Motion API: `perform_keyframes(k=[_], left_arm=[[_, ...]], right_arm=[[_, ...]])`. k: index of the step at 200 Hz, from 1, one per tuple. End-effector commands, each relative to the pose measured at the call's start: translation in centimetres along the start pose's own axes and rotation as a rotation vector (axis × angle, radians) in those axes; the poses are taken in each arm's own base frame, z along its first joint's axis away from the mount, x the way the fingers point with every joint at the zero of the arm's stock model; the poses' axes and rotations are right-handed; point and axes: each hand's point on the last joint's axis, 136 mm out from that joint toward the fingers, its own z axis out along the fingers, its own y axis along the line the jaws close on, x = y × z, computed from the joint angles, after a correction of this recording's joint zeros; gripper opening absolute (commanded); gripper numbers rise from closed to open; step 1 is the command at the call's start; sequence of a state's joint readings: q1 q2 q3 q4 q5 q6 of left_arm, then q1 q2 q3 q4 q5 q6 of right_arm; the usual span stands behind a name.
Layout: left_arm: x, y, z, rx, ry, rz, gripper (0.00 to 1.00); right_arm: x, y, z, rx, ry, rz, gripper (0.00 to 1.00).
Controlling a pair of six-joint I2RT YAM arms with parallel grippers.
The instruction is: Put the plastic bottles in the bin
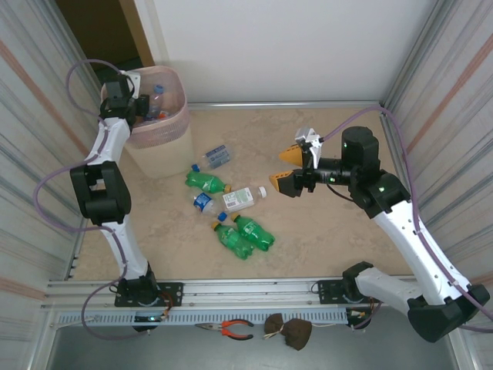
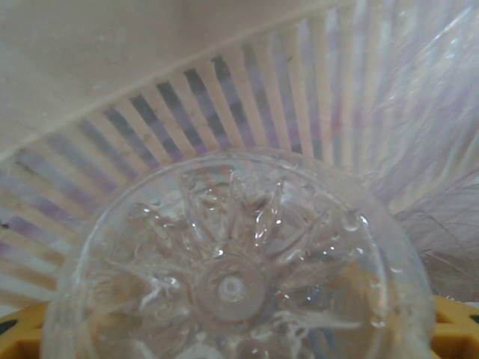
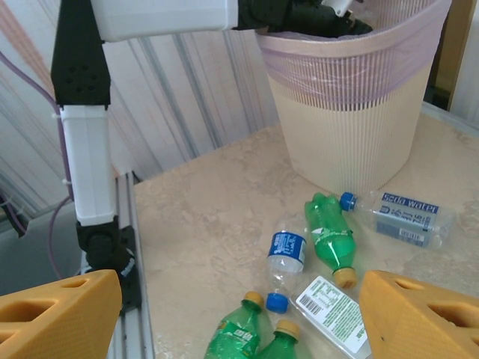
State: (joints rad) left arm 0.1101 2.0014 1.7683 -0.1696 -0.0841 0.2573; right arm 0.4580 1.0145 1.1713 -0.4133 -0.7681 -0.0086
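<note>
Left tool [image 1: 141,105] hangs over the bin [image 1: 171,150], just inside the rim, with some bottles already in there. Left wrist view: the base of a clear bottle [image 2: 232,269] sits between the yellow pads [image 2: 19,336], with the bin's ribbed wall behind it. Can't tell if the pads are clamping the bottle or have let go.

Step in hand, my read: dropping this bottle in the bin. To do it well:
- keep the tool inside the rim line
- spread the pads fully so the bottle falls free rather than hanging on one pad
- lift straight up so the pink liner [image 3: 344,71] doesn't snag and drag the bin

Right tool [image 1: 283,169] is released, pads wide apart with nothing between them. It hovers above the worktop [image 1: 331,239] near the loose cluster.

Six bottles are left on the worktop:
- water bottle [image 1: 217,156] near the bin
- green one [image 1: 206,182]
- blue-capped clear one [image 1: 202,203]
- white-labelled one [image 1: 245,198]
- green pair [image 1: 243,235] lying side by side

The white-labelled one is nearest the right tool, so it's the likely next pick. Grab it across the body, clear of its neighbours. Round bottles may roll if nudged.
</note>
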Motion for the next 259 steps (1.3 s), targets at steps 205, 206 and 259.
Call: perform_keyframes(k=[205, 206, 259], left_arm=[[-11.1, -1.6, -8.6, 0.265, -0.221, -0.055, 0.57], [-11.1, -1.7, -8.5, 0.266, -0.22, -0.055, 0.57], [-6.4, -4.1, -4.4, 0.354, -0.066, -0.045, 0.41]], right_arm=[[-0.8, 0.8, -0.9, 0.004, -0.025, -0.023, 0.83], [-0.8, 0.9, -0.9, 0.004, -0.025, -0.024, 0.83], [-0.8, 0.8, -0.9, 0.004, -0.025, -0.021, 0.83]])
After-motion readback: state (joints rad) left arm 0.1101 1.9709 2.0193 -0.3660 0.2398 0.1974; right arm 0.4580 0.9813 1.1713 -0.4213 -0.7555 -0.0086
